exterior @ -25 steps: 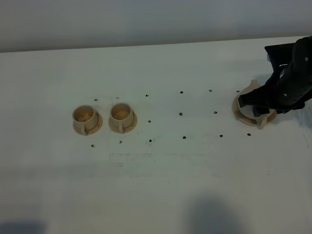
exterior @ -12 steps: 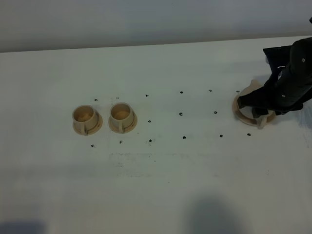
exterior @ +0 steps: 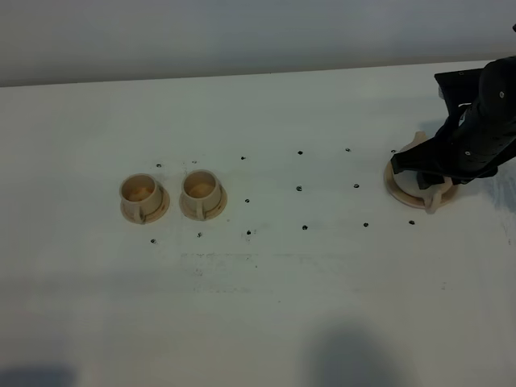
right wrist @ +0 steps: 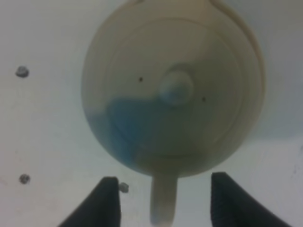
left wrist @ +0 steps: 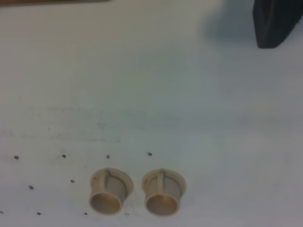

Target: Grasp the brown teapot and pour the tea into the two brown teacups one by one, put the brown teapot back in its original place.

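I count two brown teacups (exterior: 143, 197) (exterior: 201, 193), one brown teapot (right wrist: 173, 90) and one round coaster (exterior: 399, 193) on the surface (exterior: 322, 306).

Right wrist cam: brown teapot (right wrist: 173, 90) is soft-focus, its rim opposite the handle cropped by frame edge. Bluish patch on lid, can't tell what. Right gripper (right wrist: 163, 182) jaws stand apart either side of the handle, cropped further back.

High cam: right arm (exterior: 476, 133) covers part of the teapot; the rest shows. Coaster (exterior: 394, 186) beneath shows just a rim arc. Specks (exterior: 299, 188) on bench (exterior: 282, 306) beside teapot too small to ID.

Left wrist cam: dark shape (left wrist: 274, 21), cropped, unidentifiable.
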Controlling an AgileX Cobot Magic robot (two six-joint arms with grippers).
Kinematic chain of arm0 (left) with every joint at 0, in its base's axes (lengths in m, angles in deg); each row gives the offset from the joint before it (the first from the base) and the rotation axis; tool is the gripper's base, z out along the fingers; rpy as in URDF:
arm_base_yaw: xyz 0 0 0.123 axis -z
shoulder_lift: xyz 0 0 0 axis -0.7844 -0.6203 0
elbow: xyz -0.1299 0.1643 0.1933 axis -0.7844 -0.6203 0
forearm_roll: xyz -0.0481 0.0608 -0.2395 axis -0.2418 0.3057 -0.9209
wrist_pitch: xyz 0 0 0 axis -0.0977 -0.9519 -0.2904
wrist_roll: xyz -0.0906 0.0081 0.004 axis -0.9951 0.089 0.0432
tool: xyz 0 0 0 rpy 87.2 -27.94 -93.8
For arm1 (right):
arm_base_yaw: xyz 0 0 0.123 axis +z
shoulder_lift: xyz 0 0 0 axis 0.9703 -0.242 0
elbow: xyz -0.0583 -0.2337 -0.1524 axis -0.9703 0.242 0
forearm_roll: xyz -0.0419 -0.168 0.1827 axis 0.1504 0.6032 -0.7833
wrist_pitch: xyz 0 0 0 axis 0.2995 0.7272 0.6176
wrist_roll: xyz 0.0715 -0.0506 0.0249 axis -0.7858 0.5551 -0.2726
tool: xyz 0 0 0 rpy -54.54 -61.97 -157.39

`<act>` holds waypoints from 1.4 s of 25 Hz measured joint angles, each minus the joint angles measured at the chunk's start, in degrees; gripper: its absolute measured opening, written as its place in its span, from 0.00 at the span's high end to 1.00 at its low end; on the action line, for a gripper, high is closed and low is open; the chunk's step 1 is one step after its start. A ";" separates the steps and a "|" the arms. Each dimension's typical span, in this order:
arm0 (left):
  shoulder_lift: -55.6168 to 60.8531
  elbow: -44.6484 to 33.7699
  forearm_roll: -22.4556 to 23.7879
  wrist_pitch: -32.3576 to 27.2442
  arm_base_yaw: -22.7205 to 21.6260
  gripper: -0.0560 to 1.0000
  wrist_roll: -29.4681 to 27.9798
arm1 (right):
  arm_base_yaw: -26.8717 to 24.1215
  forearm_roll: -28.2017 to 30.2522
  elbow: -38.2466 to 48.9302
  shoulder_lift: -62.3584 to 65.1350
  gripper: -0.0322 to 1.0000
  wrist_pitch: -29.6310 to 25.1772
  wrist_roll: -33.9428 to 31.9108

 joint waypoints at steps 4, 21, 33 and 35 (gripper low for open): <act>0.00 0.00 0.00 0.00 0.00 0.63 0.00 | 0.00 0.00 -0.03 0.00 0.57 -0.33 0.00; 0.00 0.00 0.00 0.00 0.00 0.63 0.00 | 0.00 -0.19 -0.07 -1.82 0.57 -1.55 0.00; 0.00 0.00 0.00 0.00 0.00 0.63 0.00 | 0.00 -0.60 -0.07 -1.82 0.74 -0.57 1.58; 0.00 0.00 0.00 0.00 0.00 0.63 0.00 | 0.00 -0.60 -0.07 -1.82 0.85 -0.63 2.43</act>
